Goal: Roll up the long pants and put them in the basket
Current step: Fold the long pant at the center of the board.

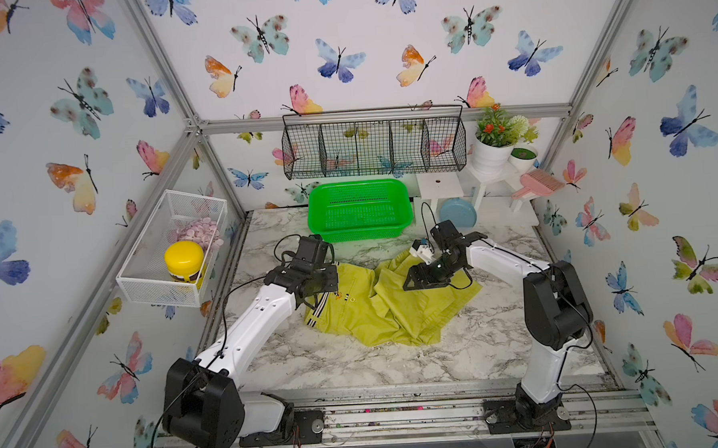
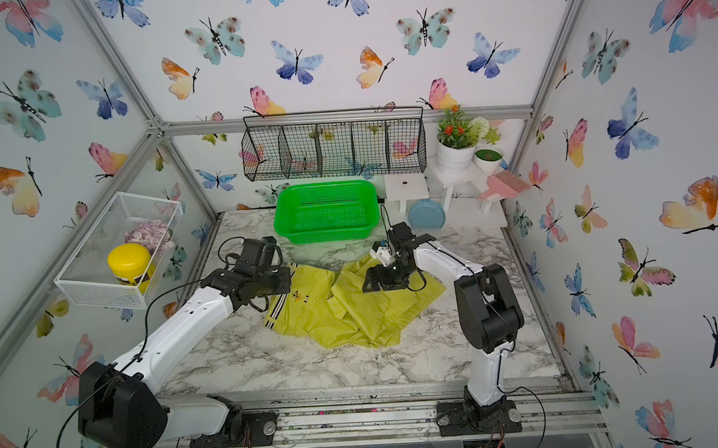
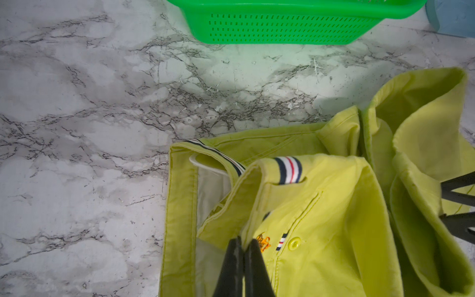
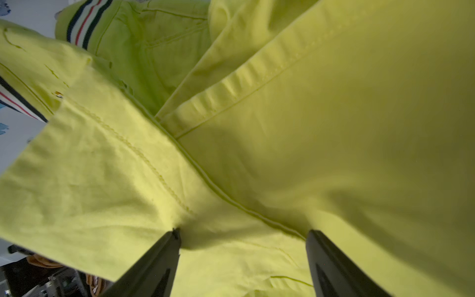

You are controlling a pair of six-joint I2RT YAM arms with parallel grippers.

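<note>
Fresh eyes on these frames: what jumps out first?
Crumpled yellow-green long pants sprawl mid-table on the marble tabletop; the left fingers pinch them beside the orange emblem, the right fingers spread open on the fabric. A bright green perforated basket sits behind, at the back edge.

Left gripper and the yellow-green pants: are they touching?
Touching. In the left wrist view the left gripper is shut on a raised fold of the long pants, right beside the orange emblem.
</note>
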